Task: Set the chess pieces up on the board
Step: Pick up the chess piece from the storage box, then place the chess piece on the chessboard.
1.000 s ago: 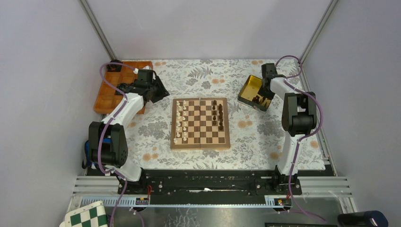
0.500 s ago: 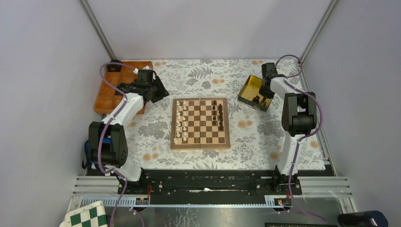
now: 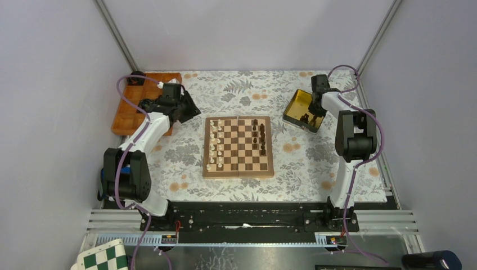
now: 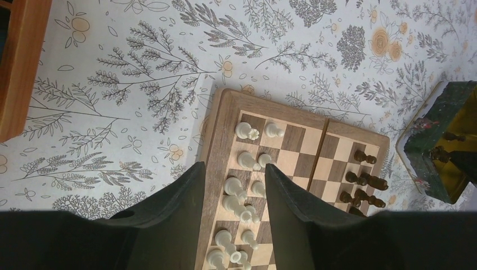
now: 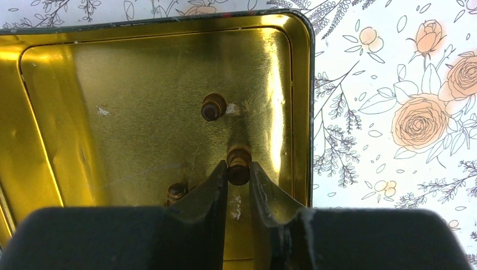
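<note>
Wide view first: the flowered table cloth (image 3: pixel 169 152) fills the floor of the cell, and the board (image 3: pixel 242 160) lies flat in the middle of it, between the two arms. An orange tray (image 3: pixel 126 115) sits at the far left corner, and a gold-lined tin (image 3: pixel 297 102) lies near the far right, well apart from the board.

On the left, the left gripper (image 4: pixel 233 169) hovers above the cloth between the orange tray and the board. Its jaws are spread, with nothing between them. In the wrist view, the cream chess pieces (image 3: pixel 214 143) stand in the two columns on the board's left side. The dark chess pieces (image 3: pixel 260 136) line up in a shorter, uneven row along the right side.

Over to the right, and the right gripper (image 5: pixel 238 169) is down inside the tin. Its jaws are drawn in tight, pinching a dark pawn-like piece (image 5: pixel 238 160) that stands upright on the gold floor. Two more dark pieces are in there: one (image 5: pixel 214 107) just beyond the tips, another (image 5: pixel 176 192) tucked beside the left finger
</note>
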{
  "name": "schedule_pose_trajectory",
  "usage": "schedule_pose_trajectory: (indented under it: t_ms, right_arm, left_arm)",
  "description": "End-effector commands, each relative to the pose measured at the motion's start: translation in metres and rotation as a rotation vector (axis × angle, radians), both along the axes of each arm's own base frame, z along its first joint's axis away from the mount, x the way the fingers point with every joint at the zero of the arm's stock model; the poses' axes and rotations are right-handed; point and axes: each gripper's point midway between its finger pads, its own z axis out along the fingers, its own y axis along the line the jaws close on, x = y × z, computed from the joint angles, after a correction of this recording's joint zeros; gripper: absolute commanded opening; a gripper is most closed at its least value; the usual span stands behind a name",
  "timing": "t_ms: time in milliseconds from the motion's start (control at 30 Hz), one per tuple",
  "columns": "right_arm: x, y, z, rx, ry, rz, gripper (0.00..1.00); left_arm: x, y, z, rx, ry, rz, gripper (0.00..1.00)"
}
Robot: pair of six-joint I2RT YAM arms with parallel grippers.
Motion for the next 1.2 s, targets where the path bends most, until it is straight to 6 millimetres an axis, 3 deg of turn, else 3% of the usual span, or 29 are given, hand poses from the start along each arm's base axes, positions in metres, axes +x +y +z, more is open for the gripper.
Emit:
schedule_pose_trajectory:
  t_ms: [0, 233, 367, 600, 867, 1167]
  right_arm:
    - [0.010, -0.004, 0.044, -0.012, -0.104, 0.007, 0.03]
    - [0.002, 0.007, 0.082, 0.004, -0.174, 0.049, 0.01]
    - [-0.007, 0.027, 0.101, 0.009, -0.197, 0.118, 0.00]
    - [-0.027, 0.043, 0.114, 0.029, -0.202, 0.187, 0.00]
    - [-0.034, 0.104, 0.132, 0.076, -0.174, 0.403, 0.00]
    - [-0.031, 0.172, 0.125, 0.087, -0.125, 0.556, 0.00]
  left_arm:
    - [-0.006, 0.003, 0.008, 0.012, -0.022, 0.013, 0.50]
    - [-0.010, 0.003, 0.022, 0.002, -0.054, 0.025, 0.50]
    - [-0.013, 0.004, 0.030, 0.000, -0.070, 0.031, 0.50]
    - [-0.019, 0.002, 0.037, -0.013, -0.088, 0.030, 0.50]
    - [-0.020, -0.004, 0.040, -0.022, -0.094, 0.025, 0.50]
    - [-0.025, -0.008, 0.036, -0.037, -0.096, 0.022, 0.50]
